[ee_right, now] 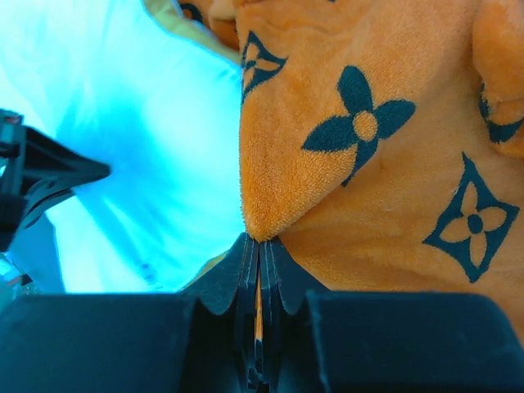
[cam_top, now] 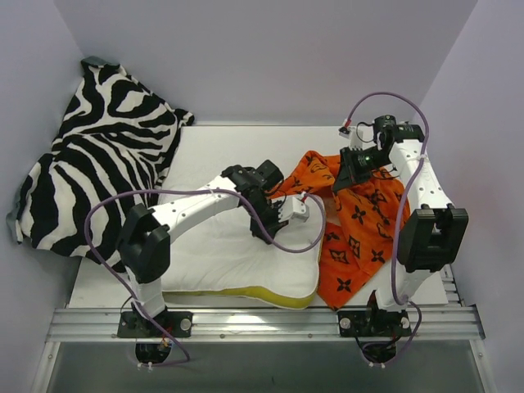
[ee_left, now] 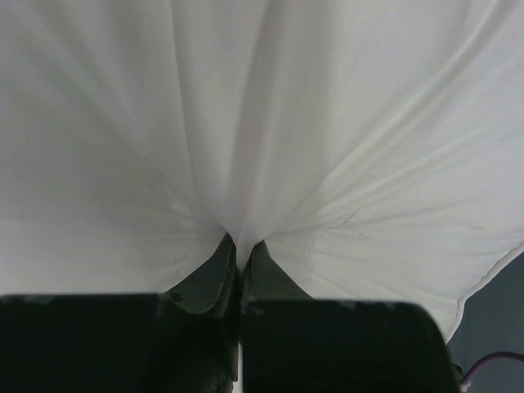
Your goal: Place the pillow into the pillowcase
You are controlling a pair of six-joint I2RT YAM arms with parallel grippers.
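The white pillow (cam_top: pixel 237 262) with yellow piping lies across the middle of the table. My left gripper (cam_top: pixel 264 211) is shut on a pinch of its white fabric (ee_left: pixel 246 164), which puckers into the closed jaws (ee_left: pixel 240 250). The orange pillowcase (cam_top: pixel 360 237) with dark flower motifs lies to the pillow's right, its upper edge lifted. My right gripper (cam_top: pixel 342 170) is shut on a fold of that orange cloth (ee_right: pixel 360 164), gripped at the fingertips (ee_right: pixel 259 242). The pillow glows pale blue (ee_right: pixel 139 139) to the left in the right wrist view.
A black-and-white zebra-striped cloth (cam_top: pixel 98 155) is heaped at the back left, overlapping the table's left edge. Purple walls close in the back and both sides. A metal rail (cam_top: pixel 262 323) runs along the near edge under the arm bases.
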